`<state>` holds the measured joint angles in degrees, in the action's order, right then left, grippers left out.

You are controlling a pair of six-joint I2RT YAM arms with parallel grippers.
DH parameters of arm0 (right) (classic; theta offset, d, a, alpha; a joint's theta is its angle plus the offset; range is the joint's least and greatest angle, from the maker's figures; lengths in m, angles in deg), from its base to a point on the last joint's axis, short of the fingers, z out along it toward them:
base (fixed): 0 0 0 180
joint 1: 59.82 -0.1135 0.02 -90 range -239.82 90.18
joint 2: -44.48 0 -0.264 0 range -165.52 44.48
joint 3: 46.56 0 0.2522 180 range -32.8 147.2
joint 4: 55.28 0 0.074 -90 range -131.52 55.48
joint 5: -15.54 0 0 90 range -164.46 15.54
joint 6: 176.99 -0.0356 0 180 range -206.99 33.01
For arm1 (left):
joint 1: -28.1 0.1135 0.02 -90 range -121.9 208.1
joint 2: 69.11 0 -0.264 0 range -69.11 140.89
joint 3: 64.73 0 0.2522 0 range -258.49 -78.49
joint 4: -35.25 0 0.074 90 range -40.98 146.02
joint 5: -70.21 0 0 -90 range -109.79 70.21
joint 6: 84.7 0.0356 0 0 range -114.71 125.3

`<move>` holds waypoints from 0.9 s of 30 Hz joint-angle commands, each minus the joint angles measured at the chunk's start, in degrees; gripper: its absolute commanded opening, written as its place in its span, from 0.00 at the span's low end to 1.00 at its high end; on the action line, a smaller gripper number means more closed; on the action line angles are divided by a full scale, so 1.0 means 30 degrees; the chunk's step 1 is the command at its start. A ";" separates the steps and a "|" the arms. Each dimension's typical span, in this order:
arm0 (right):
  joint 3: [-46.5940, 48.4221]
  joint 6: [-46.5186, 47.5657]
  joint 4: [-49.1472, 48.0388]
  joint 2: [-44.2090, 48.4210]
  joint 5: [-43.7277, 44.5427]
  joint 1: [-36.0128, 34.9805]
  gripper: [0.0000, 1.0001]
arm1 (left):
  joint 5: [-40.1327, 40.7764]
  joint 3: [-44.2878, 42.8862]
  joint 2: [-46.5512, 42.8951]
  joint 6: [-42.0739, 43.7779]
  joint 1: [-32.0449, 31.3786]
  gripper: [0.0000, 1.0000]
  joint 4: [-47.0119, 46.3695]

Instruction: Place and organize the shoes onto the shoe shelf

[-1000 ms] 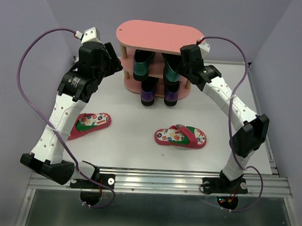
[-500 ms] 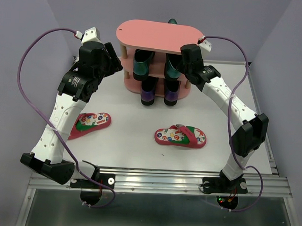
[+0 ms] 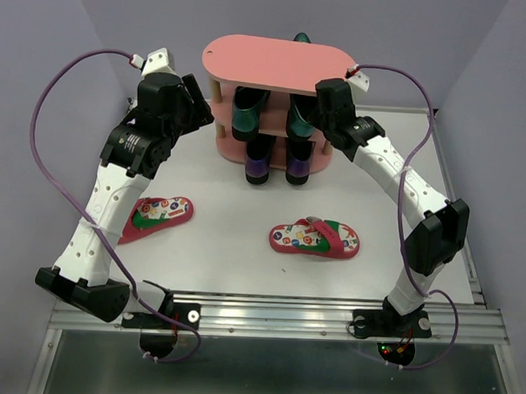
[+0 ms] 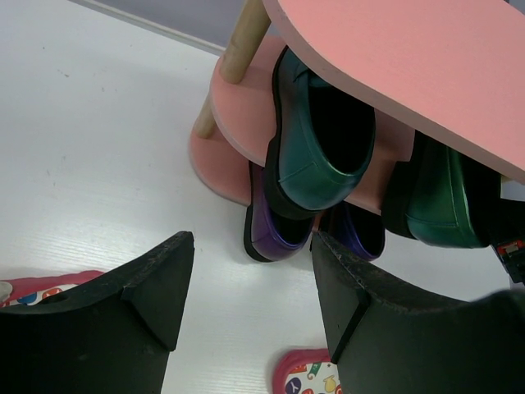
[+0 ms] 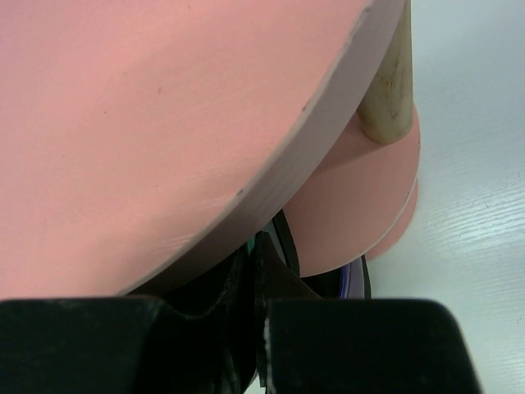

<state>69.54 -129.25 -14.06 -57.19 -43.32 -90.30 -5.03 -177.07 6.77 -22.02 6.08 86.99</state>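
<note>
My left jaws stand wide open, holding nothing, just off the left end of the shoe shelf [image 3: 269,62]; my right jaws are closed under its top board on the edge of a green loafer [image 3: 299,120], holding it. The shelf is three smooth pink oval boards on pale round posts, with both glossy green loafers on the middle tier and glossy purple loafers [image 3: 258,166] below. Two red flip-flops [image 3: 315,238], dotted insoles up, lie flat on the white worktop [image 3: 225,256] before it, well apart.
</note>
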 commanded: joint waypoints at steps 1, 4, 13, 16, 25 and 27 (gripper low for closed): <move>0.0454 -0.0474 -0.2476 0.1311 0.0696 -0.0094 0.01 | -0.0146 0.0166 -0.0741 0.0226 0.0075 0.70 -0.0383; 0.1069 -0.0824 -0.1717 0.1194 0.0638 -0.0270 0.01 | -0.0117 0.0283 -0.0829 0.0197 0.0074 0.70 -0.0442; 0.1596 -0.1148 -0.0601 0.1341 0.0081 -0.0270 0.01 | -0.0087 0.0664 -0.1063 0.0197 0.0075 0.70 -0.0559; 0.1861 -0.1118 -0.0190 0.1370 0.0052 -0.0270 0.01 | -0.0029 0.0752 -0.1122 0.0197 0.0075 0.70 -0.0559; 0.3295 -0.1059 0.1332 0.0785 -0.0360 -0.0270 0.01 | -0.0058 0.0958 -0.1239 0.0139 0.0075 0.70 -0.0618; 0.3355 -0.1060 0.1450 0.0696 -0.0301 -0.0270 0.01 | 0.0000 0.1045 -0.1239 0.0139 0.0075 0.70 -0.0647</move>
<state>74.48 -130.76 -4.44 -57.14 -45.31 -90.65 -5.22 -174.50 5.22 -22.02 6.08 86.97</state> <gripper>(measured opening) 0.076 0.698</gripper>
